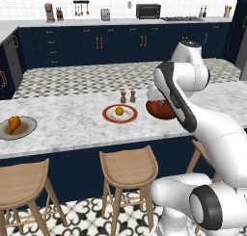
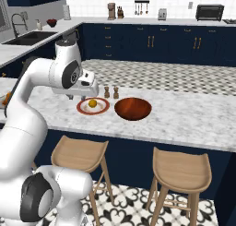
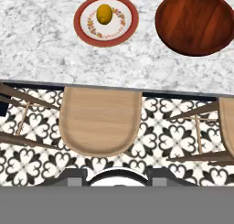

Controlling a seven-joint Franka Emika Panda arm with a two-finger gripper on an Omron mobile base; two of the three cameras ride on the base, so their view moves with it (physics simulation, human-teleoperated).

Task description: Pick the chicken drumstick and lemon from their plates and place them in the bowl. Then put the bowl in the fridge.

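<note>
**Counter layout, arm raised over the near edge**

Drumstick (image 1: 13,124) lies on the grey-green plate (image 1: 26,130) at far left. Lemon (image 1: 119,111) sits on the red-rimmed plate (image 1: 108,115), mid-counter (image 1: 67,119). Bowl (image 2: 133,108) stands just right of that plate, apart from it. Claw is open and empty; its fingertips are spread wide apart.

Marble counter (image 1: 72,122) bearing, left to right in the left base view: grey-green plate (image 1: 26,130) with drumstick (image 1: 13,124); red-rimmed plate (image 1: 131,117) with lemon (image 1: 119,111); brown bowl (image 1: 159,111). Two small shakers (image 1: 127,97) stand just behind the red-rimmed plate. Bowl and red-rimmed plate sit near each other, apart.
</note>
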